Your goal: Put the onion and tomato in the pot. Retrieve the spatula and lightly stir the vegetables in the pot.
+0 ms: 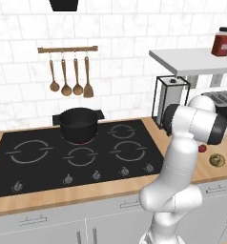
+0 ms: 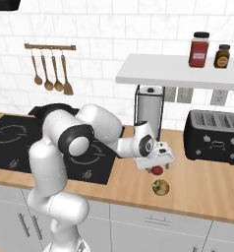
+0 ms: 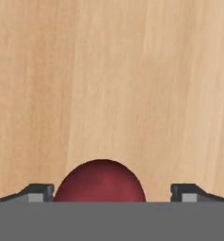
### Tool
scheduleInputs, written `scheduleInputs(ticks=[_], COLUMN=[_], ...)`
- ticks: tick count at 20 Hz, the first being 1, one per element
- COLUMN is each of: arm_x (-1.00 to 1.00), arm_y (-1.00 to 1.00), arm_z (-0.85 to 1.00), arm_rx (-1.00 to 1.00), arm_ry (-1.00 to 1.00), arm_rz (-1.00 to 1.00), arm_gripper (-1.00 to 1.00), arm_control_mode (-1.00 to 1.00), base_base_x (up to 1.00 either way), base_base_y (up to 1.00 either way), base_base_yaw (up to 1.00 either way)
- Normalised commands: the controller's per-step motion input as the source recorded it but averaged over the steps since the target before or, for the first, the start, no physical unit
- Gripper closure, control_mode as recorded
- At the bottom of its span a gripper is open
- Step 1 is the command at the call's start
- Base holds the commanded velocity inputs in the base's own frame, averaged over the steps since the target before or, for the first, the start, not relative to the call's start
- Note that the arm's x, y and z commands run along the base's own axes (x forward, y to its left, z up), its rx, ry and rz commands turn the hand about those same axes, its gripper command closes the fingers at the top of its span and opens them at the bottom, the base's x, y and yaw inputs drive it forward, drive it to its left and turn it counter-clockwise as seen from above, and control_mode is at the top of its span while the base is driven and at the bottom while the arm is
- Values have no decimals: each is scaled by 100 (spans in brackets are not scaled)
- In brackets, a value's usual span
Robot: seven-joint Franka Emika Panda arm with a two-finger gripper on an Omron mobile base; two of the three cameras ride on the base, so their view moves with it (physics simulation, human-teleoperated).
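The red tomato (image 2: 158, 170) (image 3: 100, 181) (image 1: 202, 148) lies on the wooden counter right of the stove. My gripper (image 2: 156, 166) (image 3: 112, 193) hangs straight over it, open, one fingertip on each side and a gap left between each tip and the fruit. The yellowish-brown onion (image 2: 160, 187) (image 1: 217, 160) rests on the counter just in front of the tomato, nearer the edge. The black pot (image 1: 77, 125) stands on the rear burner of the cooktop; in the right base view its rim (image 2: 49, 108) peeks out behind my arm. The spatula hangs on the rail above the stove.
Wooden spoons and a turner hang on a rail (image 1: 67, 49) above the stove. A black toaster (image 2: 215, 136) and a paper towel roll in a black frame (image 2: 148, 112) stand at the back of the counter. A shelf (image 2: 183, 71) with two jars overhangs this area.
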Motion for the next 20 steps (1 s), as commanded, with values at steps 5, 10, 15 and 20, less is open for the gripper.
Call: scheduleInputs(ticks=[5,10,15,20], arm_x=[0,-39,-89,-38], arm_y=[0,11,70,100], arm_z=[-23,2,34,77], arm_rx=[0,10,4,-5], arm_ry=[0,0,-13,-17], arm_rz=[0,0,7,16], arm_gripper=[100,100,100,100], arm_control_mode=[-100,-100,-100,-100], base_base_x=[0,0,0,0], base_base_y=[0,0,0,0], base_base_yaw=[0,0,0,0])
